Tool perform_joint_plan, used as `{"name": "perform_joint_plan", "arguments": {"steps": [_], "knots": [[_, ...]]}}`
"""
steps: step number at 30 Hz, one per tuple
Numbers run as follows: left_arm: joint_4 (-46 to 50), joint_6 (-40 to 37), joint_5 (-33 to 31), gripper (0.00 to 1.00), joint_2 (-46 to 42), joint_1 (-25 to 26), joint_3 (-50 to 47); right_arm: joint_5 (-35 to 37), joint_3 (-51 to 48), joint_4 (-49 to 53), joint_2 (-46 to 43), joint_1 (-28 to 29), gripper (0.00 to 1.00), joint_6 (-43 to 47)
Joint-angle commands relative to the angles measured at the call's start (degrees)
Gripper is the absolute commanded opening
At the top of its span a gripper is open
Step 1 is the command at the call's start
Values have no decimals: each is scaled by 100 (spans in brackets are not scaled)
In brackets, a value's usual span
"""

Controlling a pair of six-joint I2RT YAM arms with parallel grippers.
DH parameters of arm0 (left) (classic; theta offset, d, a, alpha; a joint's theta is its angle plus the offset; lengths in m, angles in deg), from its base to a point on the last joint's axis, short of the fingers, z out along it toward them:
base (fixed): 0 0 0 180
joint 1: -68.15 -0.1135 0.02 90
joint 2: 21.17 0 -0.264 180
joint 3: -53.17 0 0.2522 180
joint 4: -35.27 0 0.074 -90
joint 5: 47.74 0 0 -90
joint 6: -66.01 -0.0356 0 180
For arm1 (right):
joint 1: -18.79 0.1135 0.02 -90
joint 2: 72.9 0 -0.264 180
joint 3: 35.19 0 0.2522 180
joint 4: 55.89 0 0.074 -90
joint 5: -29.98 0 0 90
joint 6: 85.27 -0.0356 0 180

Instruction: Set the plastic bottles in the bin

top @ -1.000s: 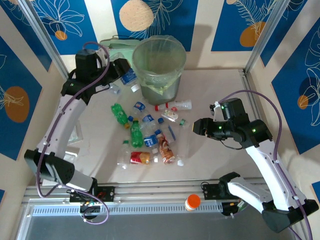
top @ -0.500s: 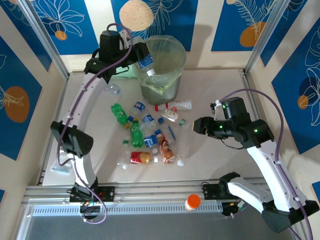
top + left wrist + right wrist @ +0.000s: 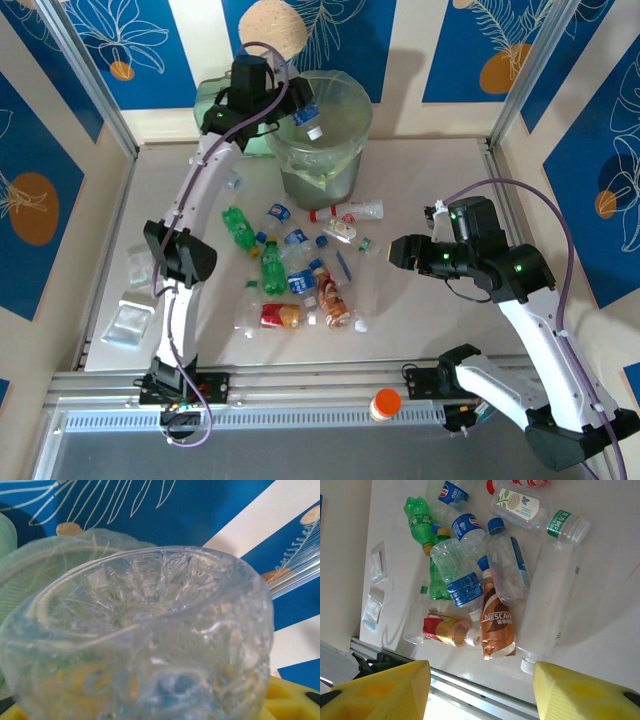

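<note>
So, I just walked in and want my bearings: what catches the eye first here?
The left gripper holds a clear blue-labelled bottle above the bin at the table's far side. Mid-table lies a heap of plastic bottles, with the open right gripper hovering to their right.

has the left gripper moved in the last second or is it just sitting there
Yes. The left gripper, shut on a blue-labelled bottle, has swung right and away from the bases, from left of the bin to above its opening.

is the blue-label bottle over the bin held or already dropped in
Held. The left gripper clamps the blue-label bottle over the bin opening; the left wrist view shows its base between the yellow fingers.
</note>
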Motion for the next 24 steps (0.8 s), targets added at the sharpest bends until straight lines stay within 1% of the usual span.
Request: {"name": "perform_joint_plan", "arguments": {"steps": [1,3,5,9,12,16,21,24], "knots": [[60,-457,-155,43,174,199,250,-39,-118,52,-103,-18,57,49],[153,-678,-242,46,229,265,250,-44,-155,51,-136,-12,56,32],[284,-798,-337,51,303,303,250,-50,-165,42,-139,-3,56,23],[467,-885,-422,70,421,347,252,-38,-135,58,-144,-5,56,31],[480,-889,-378,78,437,356,250,-24,-129,73,-156,-7,56,33],[470,-924,-346,83,385,356,250,-26,-156,60,-191,-5,56,1],[431,-960,-266,84,289,356,251,-1,-139,70,-223,-9,56,-4],[277,-968,-21,83,200,355,250,-7,-116,51,-215,-5,56,-4]]}}
